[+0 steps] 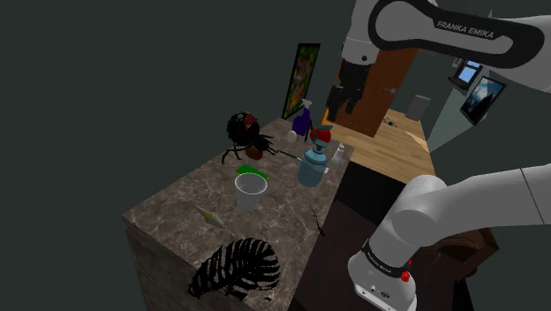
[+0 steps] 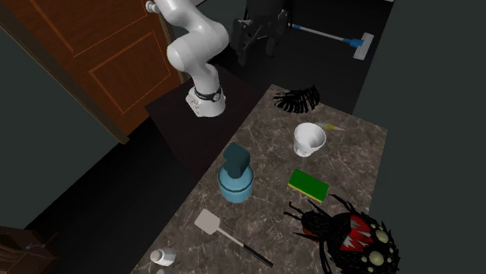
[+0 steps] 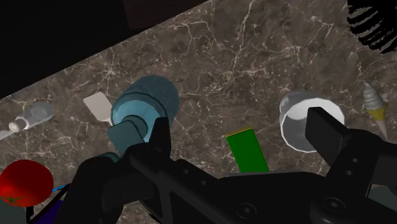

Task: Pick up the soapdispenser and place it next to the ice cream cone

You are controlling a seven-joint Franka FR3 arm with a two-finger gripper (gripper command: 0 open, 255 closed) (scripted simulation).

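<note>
The black gripper (image 3: 243, 132) hangs above the marble counter (image 3: 216, 57) with its fingers spread wide, clasping nothing. The blue soap dispenser (image 3: 145, 102) stands upright on the counter, apart from the white cup (image 3: 299, 118), and a white spatula (image 3: 98, 105) lies just beside it on the side away from the cup. The ice cream cone (image 3: 376, 108) lies near the cup on its far side from the dispenser, and a green sponge (image 3: 248, 151) lies near the cup too.

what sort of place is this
Likely a room in a house, perhaps a kitchen or utility corner: a marbled counter, a brown panelled door beside it and a mop lying on the floor.
</note>
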